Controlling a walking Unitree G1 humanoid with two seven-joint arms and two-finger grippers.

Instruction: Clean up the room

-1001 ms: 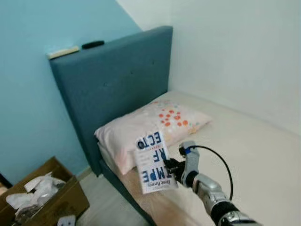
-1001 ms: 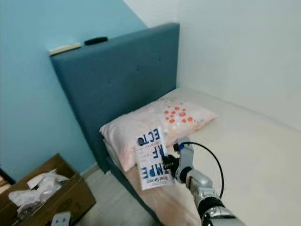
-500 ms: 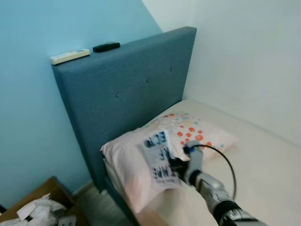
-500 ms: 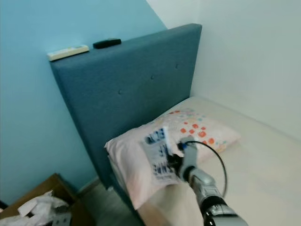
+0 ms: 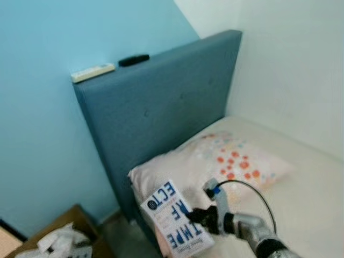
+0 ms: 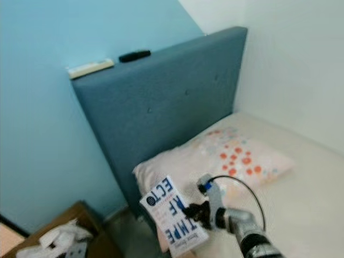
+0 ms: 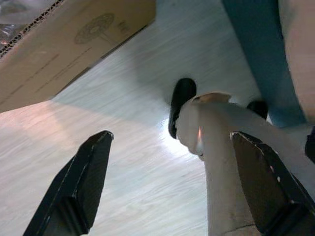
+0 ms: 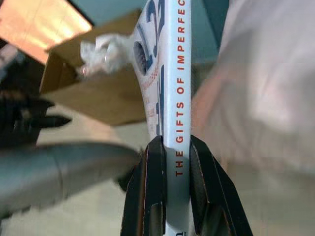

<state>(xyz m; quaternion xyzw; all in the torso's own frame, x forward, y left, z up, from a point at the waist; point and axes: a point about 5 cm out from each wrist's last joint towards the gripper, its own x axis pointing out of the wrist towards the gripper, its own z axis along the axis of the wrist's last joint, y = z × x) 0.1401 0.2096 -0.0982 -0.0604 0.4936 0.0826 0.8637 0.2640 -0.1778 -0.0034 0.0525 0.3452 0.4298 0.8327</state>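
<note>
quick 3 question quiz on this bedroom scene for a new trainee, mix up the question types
1. True or false: the right gripper is shut on the book.
2. Multiple choice: the white remote lies (A) on the pillow, (B) on top of the headboard, (C) in the cardboard box.
3. Fill in: the left gripper hangs over the floor with its fingers ____.

Key
1. True: both fingers press the book's spine.
2. B: it rests on the blue headboard beside a black remote; the pillow and cardboard box lie lower.
3. Open.
</note>
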